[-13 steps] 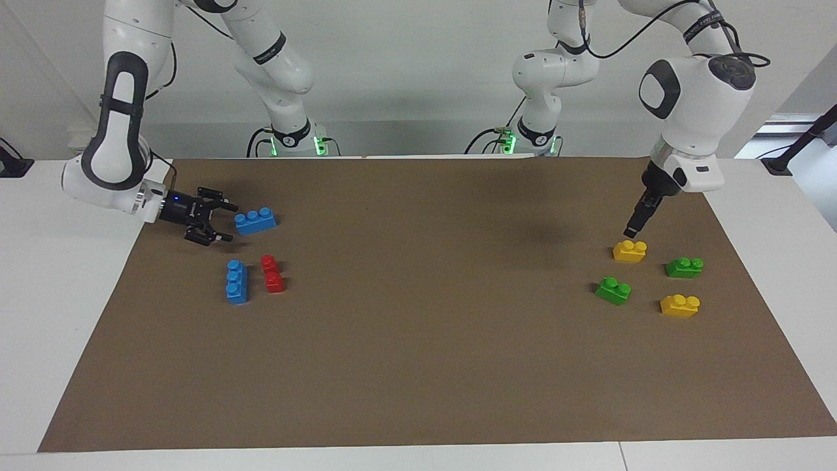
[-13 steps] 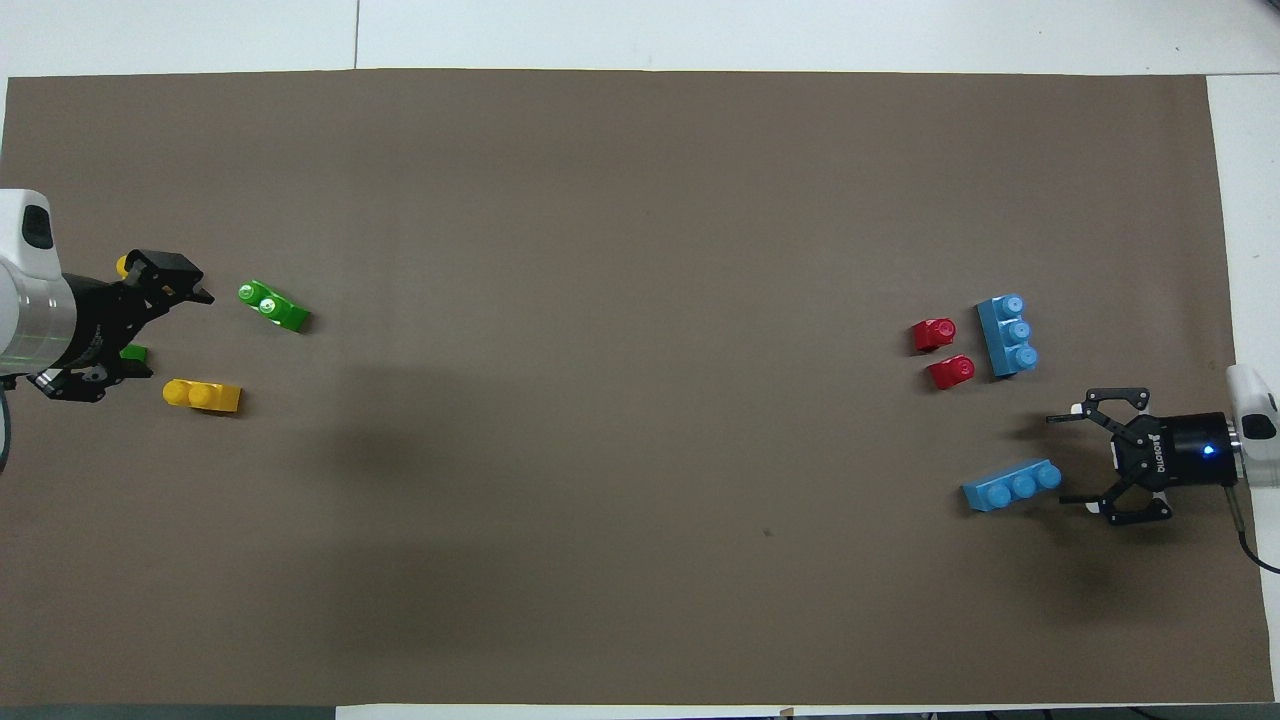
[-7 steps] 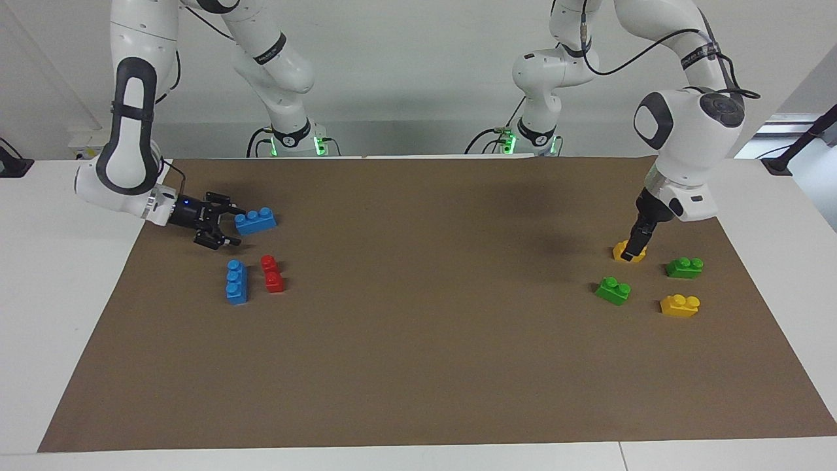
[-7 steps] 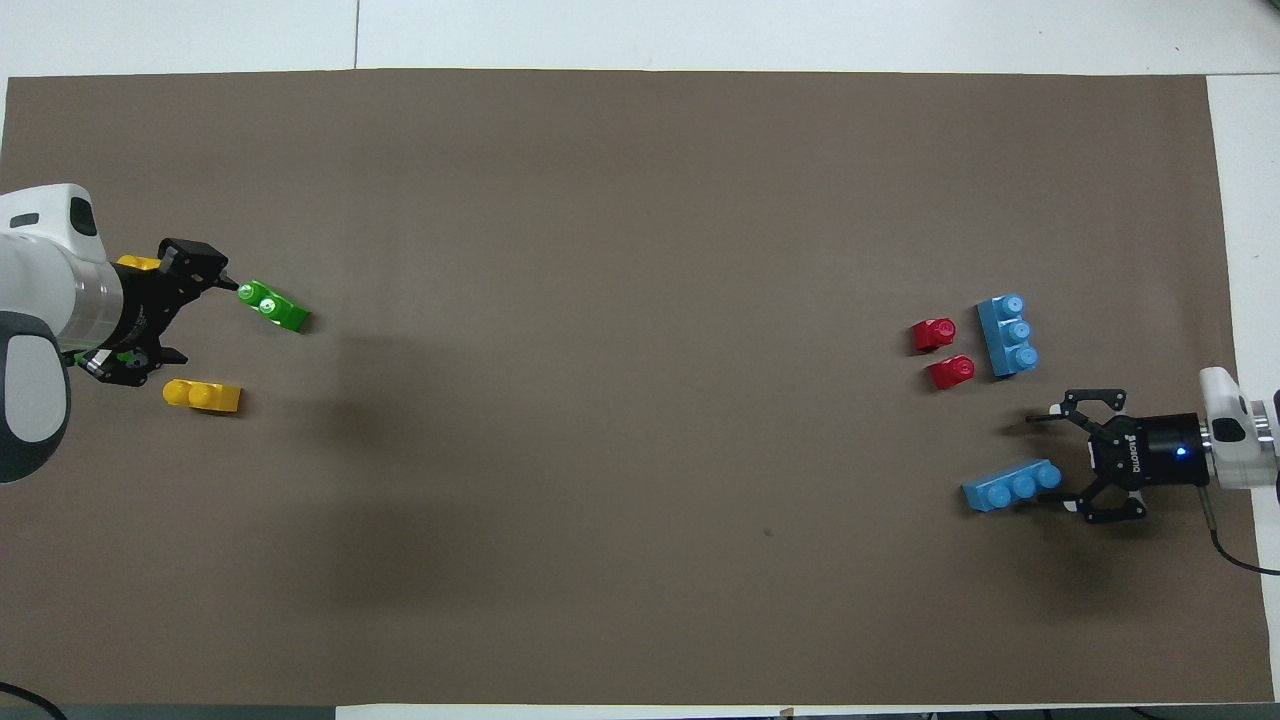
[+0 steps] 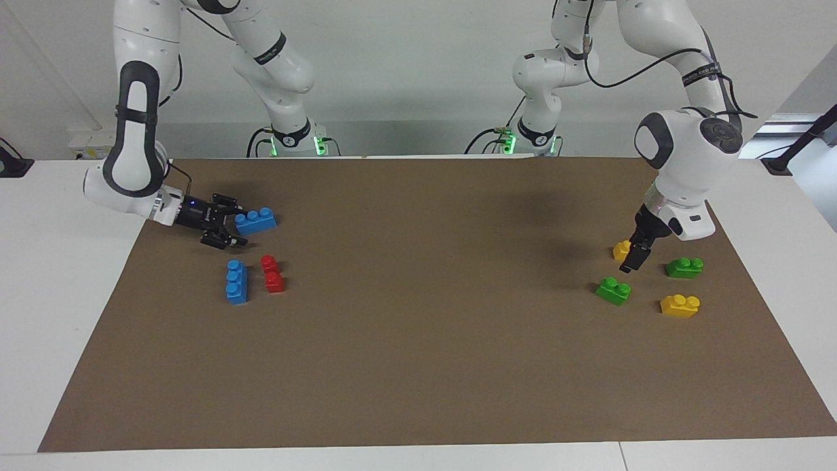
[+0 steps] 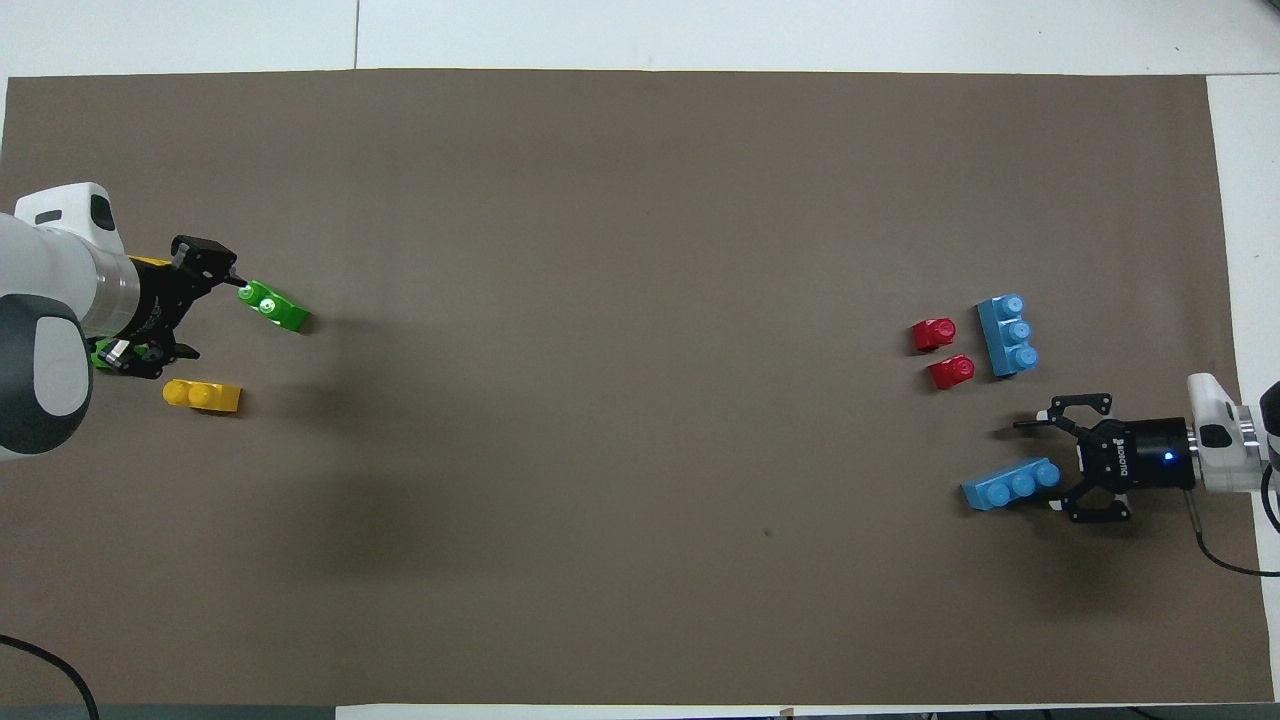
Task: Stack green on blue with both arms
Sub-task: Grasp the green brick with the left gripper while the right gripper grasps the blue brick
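Observation:
One blue brick [image 5: 256, 221] [image 6: 1012, 484] lies on the brown mat at the right arm's end. My right gripper [image 5: 237, 226] [image 6: 1045, 464] is low over the mat and open, its fingers on either side of that brick's end. A green brick [image 5: 613, 291] [image 6: 273, 306] lies at the left arm's end. My left gripper [image 5: 630, 260] [image 6: 200, 312] hangs open well above the mat. A second blue brick [image 5: 237, 282] [image 6: 1007, 335] and a second green brick [image 5: 684, 267] lie nearby.
A red brick [image 5: 273, 281] [image 6: 950, 371] lies beside the second blue brick. One yellow brick [image 5: 680, 305] [image 6: 202, 396] lies beside the green ones; another yellow brick [image 5: 620, 249] is partly covered by the left gripper. The brown mat [image 5: 418, 327] covers the table's middle.
My right gripper has slid toward the blue brick until its fingers reach the brick's end. My left gripper has come down past the yellow brick toward the green one.

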Robot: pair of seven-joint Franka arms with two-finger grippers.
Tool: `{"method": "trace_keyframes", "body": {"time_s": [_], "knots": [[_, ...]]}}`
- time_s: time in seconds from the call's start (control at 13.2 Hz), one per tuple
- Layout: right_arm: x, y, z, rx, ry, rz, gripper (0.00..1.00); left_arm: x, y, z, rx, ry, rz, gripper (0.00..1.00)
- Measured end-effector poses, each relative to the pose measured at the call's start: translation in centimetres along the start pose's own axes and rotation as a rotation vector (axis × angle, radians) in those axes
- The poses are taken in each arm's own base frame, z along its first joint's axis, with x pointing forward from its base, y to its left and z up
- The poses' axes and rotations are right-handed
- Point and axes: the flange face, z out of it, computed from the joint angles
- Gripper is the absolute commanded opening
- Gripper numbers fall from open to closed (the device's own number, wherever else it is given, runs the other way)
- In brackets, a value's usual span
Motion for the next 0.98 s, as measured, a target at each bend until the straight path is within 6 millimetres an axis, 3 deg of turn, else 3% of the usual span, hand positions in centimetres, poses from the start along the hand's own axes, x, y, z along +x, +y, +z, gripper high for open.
{"method": "trace_keyframes", "body": {"time_s": [0.3,0.53,0.98], "knots": [[0.1,0.1,0.1,-0.003,0.003,0.0,0.31,1.4,0.6,1.6,-0.017,-0.015,-0.033,1.0],[0.6,0.6,0.7,-0.007,0.013,-0.006,0.0,2.5,1.8,3.5,-0.011,-0.032,-0.041,1.0],[1.7,0.9,0.6,0.004,0.039,0.012,0.0,3.9,2.4,7.2,0.017,-0.063,-0.053,1.0]]}}
